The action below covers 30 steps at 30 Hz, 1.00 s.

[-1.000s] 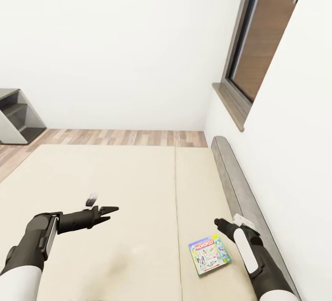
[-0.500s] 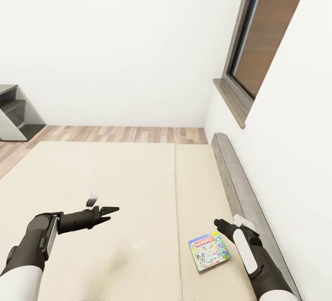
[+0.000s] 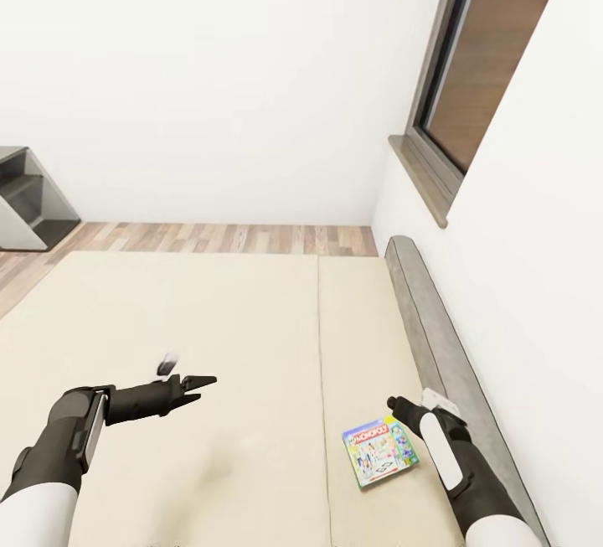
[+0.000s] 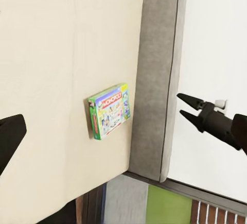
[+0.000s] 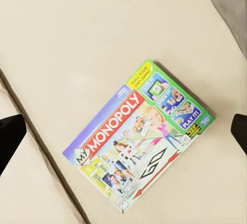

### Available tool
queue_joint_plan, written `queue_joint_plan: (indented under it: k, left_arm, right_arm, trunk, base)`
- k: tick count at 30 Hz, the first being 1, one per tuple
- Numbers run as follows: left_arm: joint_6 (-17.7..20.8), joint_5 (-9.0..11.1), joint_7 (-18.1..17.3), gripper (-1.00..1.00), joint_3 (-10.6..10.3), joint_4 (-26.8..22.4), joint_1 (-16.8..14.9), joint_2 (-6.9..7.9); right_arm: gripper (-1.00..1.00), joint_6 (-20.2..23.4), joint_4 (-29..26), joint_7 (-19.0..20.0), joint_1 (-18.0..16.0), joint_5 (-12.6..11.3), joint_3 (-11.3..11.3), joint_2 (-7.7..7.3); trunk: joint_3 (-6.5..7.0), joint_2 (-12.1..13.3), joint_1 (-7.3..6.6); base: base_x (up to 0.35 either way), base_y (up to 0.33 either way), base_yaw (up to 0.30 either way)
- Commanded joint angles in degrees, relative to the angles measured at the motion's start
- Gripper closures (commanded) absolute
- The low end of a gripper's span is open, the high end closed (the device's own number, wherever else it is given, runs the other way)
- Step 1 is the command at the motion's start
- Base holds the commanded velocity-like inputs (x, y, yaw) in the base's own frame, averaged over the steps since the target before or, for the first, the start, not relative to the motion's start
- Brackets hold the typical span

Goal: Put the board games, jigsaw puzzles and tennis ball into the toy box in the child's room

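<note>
On the cream mattress of the bed [image 3: 209,312], near its right edge and just beside the grey padded headboard strip [image 3: 435,321], lies a thin rectangular board game box with a green edge, red-and-white MONOPOLY lettering and cartoon print [image 3: 378,452]. It lies flat, face up, a bit skewed to the mattress seam, on the narrower part of the mattress right of that seam.

My right gripper [image 3: 394,403] hangs above the bed, just beside the box's far right corner in the head view. My right wrist camera looks straight down on the box [image 5: 139,134], and my dark fingertips [image 5: 10,134] show at opposite edges of that picture with the box between them, so these fingers are spread wide and hold nothing. Whether they touch the mattress, I cannot tell.

My left gripper [image 3: 205,381] is stretched out over the wide left part of the mattress, well apart from the box. Its black pointed fingers [image 3: 191,398] sit spread wide, nothing between them. My left wrist camera sees the same box [image 4: 109,110] near the headboard strip [image 4: 157,74], plus my right gripper [image 4: 186,108] with its two tips a little apart.

Beyond the bed: wood-plank floor [image 3: 226,239], white walls [image 3: 209,69], a grey open shelf unit [image 3: 25,203] at far left, a dark-framed window with a wooden sill [image 3: 431,178] on the right wall.
</note>
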Motion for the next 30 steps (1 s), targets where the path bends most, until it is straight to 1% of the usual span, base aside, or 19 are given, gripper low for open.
queue_joint_plan:
  k: [1,7,26,30]
  left_arm:
    - [0.48,-0.59,-0.57,-1.00,0.15,-0.04,-0.06,-0.03]
    - [0.45,-0.59,-0.57,-1.00,0.15,-0.04,-0.06,-0.05]
    - [0.44,-0.59,-0.56,-1.00,0.14,-0.04,-0.06,-0.08]
    - [0.44,-0.63,-0.57,-1.00,0.11,-0.04,-0.06,-0.06]
  right_arm:
    - [-1.00,-0.03,0.05,-0.43,-0.10,-0.61,-0.07,0.03]
    - [-1.00,-0.70,0.76,-0.43,-0.39,-0.64,-0.02,0.01]
    - [-1.00,-0.94,2.21,-0.43,-0.54,-0.55,-0.04,-0.02]
    - [-1.00,-1.21,3.23,-0.43,-1.26,-0.55,-0.05,-0.07]
  trunk:
    - [-0.20,-0.11,0.03]
    - [-0.75,-0.11,0.03]
    - [-2.52,-0.11,0.03]
    - [-2.89,-0.11,0.03]
  base:
    - [0.000,0.000,0.000]
    - [0.000,0.000,0.000]
    - [0.000,0.000,0.000]
    - [0.000,0.000,0.000]
